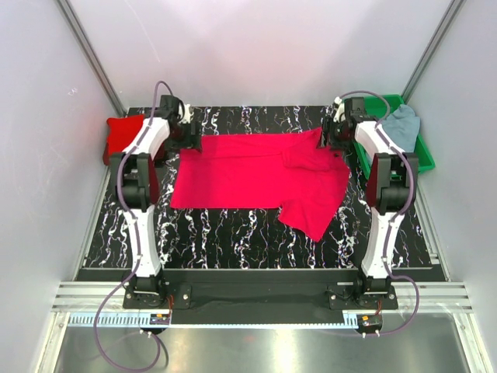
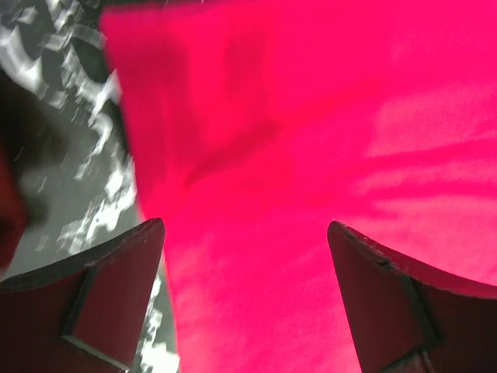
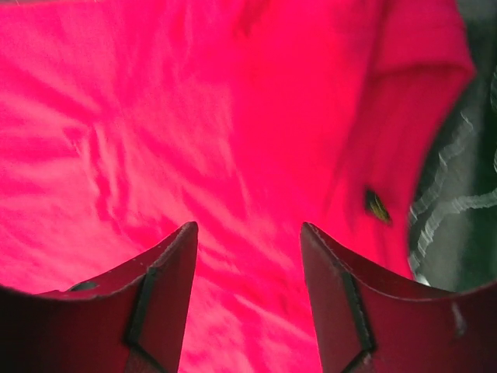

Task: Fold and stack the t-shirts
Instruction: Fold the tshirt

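A bright red t-shirt lies spread flat on the black marbled table, one sleeve pointing toward the near right. My left gripper is open over the shirt's far left corner; in the left wrist view the cloth fills the space past my gripper. My right gripper is open over the far right corner; the cloth lies between and beyond my gripper. A folded red shirt sits at the far left. A pale grey-blue shirt lies in the green tray.
The green plastic tray stands at the far right edge of the table. White enclosure walls close in on three sides. The marbled table top shows bare in front of the shirt. A small dark tag shows on the cloth.
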`<control>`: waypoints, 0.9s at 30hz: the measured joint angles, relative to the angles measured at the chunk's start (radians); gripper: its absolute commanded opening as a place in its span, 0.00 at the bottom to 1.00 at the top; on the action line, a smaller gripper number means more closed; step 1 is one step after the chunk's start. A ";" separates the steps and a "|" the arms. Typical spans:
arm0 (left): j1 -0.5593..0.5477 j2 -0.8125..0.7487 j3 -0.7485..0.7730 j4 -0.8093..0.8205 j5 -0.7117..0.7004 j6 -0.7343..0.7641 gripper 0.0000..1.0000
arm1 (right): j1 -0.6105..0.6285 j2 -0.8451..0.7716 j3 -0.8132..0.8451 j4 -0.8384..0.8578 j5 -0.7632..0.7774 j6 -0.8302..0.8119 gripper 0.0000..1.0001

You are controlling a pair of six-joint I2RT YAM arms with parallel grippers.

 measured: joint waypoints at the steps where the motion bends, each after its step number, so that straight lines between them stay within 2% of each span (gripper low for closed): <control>1: 0.003 -0.034 -0.028 -0.007 -0.013 0.010 0.93 | 0.000 -0.026 -0.026 -0.003 0.014 -0.019 0.64; 7: 0.016 -0.340 -0.221 -0.005 -0.102 0.105 0.88 | 0.000 -0.298 -0.252 -0.009 0.035 -0.256 0.62; 9: 0.019 -0.470 -0.330 0.029 -0.129 0.182 0.82 | 0.000 -0.424 -0.351 -0.008 0.018 -0.365 0.60; 11: 0.014 -0.595 -0.452 0.068 -0.146 0.278 0.80 | 0.000 -0.564 -0.459 -0.021 -0.017 -0.479 0.58; 14: 0.006 -0.697 -0.603 0.100 -0.158 0.418 0.76 | 0.010 -0.725 -0.587 -0.059 -0.068 -0.621 0.56; 17: 0.000 -0.721 -0.723 0.089 -0.153 0.533 0.72 | 0.060 -0.833 -0.706 -0.118 -0.093 -0.745 0.54; 20: -0.001 -0.724 -0.793 0.058 -0.144 0.599 0.69 | 0.161 -0.917 -0.818 -0.181 -0.110 -0.824 0.53; 27: -0.001 -0.755 -0.801 0.059 -0.136 0.629 0.69 | 0.440 -1.147 -0.971 -0.297 -0.128 -0.922 0.52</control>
